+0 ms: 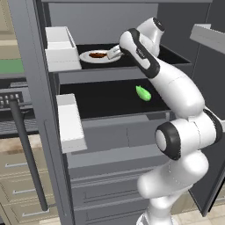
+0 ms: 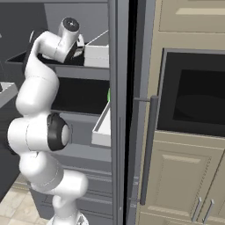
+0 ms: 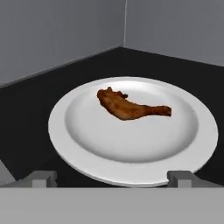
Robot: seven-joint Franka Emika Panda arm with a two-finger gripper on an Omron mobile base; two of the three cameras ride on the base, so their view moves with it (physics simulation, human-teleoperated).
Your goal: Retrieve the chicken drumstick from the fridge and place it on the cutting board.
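The chicken drumstick (image 3: 131, 107) lies reddish-brown on a round white plate (image 3: 78, 131) on the upper black shelf of the open fridge (image 1: 110, 103). From the left base view the drumstick (image 1: 98, 55) and the plate (image 1: 88, 58) sit toward the left end of that shelf. My gripper (image 1: 113, 53) hovers just right of the plate, pointing at it. In the hand view my gripper (image 3: 111, 179) is open, its fingertips (image 3: 41, 178) spread at the plate's near rim, short of the meat. The cutting board is out of view.
A small green vegetable (image 1: 143, 93) lies on the lower shelf. Light grey door bins (image 1: 61, 48) (image 1: 70, 123) hang on the open left door, with grey drawers (image 1: 105, 189) below. An oven (image 2: 193, 101) and cabinets stand to the right of the fridge.
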